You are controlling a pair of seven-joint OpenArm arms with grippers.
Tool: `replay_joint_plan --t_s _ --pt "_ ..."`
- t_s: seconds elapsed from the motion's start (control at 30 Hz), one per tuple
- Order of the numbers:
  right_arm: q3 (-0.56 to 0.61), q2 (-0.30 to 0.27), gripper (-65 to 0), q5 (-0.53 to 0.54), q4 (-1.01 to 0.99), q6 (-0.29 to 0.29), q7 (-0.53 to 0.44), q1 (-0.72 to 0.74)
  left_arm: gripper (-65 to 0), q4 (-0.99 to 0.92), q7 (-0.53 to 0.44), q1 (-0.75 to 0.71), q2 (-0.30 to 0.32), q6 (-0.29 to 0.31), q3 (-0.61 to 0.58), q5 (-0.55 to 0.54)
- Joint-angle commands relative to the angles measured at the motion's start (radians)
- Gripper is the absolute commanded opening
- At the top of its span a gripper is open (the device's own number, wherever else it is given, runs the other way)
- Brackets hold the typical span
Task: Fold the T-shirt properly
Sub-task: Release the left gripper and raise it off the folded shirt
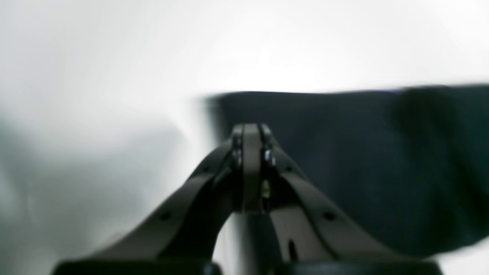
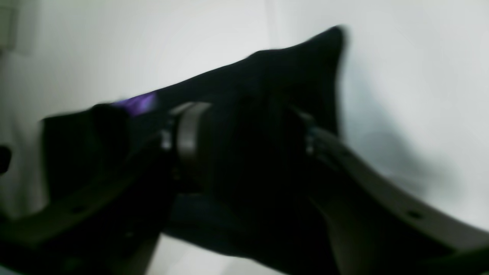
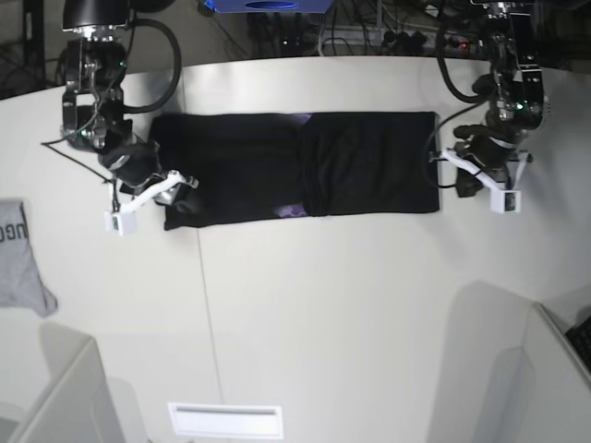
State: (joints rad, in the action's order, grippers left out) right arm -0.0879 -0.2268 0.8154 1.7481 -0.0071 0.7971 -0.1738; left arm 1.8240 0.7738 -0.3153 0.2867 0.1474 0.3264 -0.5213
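The black T-shirt (image 3: 360,161) lies folded into a long strip across the far half of the white table (image 3: 323,305). A bit of its purple print (image 3: 291,210) shows at the front edge. My right gripper (image 3: 178,180) is at the strip's left front corner. In the right wrist view its jaws stand wide apart, open (image 2: 248,133), with the black cloth (image 2: 298,65) lying between the fingers (image 2: 189,130). My left gripper (image 3: 442,160) sits at the strip's right edge. The left wrist view shows it shut (image 1: 251,131) with nothing seen between its fingers and the shirt (image 1: 363,152) just beyond.
A small grey garment (image 3: 18,258) with dark lettering lies at the table's left edge. Cables and equipment (image 3: 351,37) crowd the far side behind the table. Light partitions (image 3: 55,397) stand at the near corners, and a white slot plate (image 3: 224,420) sits near the front edge.
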Motion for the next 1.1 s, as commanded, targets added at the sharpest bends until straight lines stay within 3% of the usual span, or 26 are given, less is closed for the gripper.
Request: replay_joint_plan --t_s 0.0,0.17,0.27,0.4,0.5,0.73,0.87,0.97,1.07 --pt "-0.02 -0.012 -29.7 0.046 -0.009 0.006 0.002 0.032 -65.0 0.001 -0.015 0.002 0.019 0.004 0.024 -0.009" --pt "-0.168 -0.013 -25.8 0.157 -0.15 0.006 0.11 0.093 -65.0 -0.08 -0.021 -0.02 0.056 0.013 0.126 -0.009" --pt "-0.191 -0.042 -25.4 0.155 -0.195 0.008 0.16 0.122 -65.0 -0.128 -0.021 -0.02 0.056 0.096 0.152 -0.003" --pt "-0.161 -0.085 -23.0 0.157 -0.251 0.008 0.172 0.153 -65.0 -0.166 -0.021 -0.014 0.05 0.153 0.153 -0.003" --pt "-0.118 -0.104 -20.1 0.16 -0.293 0.009 0.172 0.156 -65.0 -0.168 -0.023 -0.012 0.05 0.153 0.152 -0.003" --pt "-0.046 -0.104 -20.1 0.157 -0.304 0.009 0.163 0.116 -65.0 -0.169 -0.023 -0.006 0.049 0.153 0.15 -0.001" --pt "0.037 -0.101 -20.3 0.157 -0.299 0.009 0.161 0.098 -65.0 -0.171 -0.023 -0.006 0.049 0.148 0.081 0.005" --pt "0.081 -0.099 -20.4 0.157 -0.299 0.009 0.158 0.096 -65.0 -0.171 -0.026 0.006 0.039 0.148 0.026 0.074" --pt "0.121 -0.099 -20.6 0.158 -0.299 0.008 0.133 0.096 -65.0 -0.189 -0.083 0.015 -0.017 0.148 0.007 0.18"
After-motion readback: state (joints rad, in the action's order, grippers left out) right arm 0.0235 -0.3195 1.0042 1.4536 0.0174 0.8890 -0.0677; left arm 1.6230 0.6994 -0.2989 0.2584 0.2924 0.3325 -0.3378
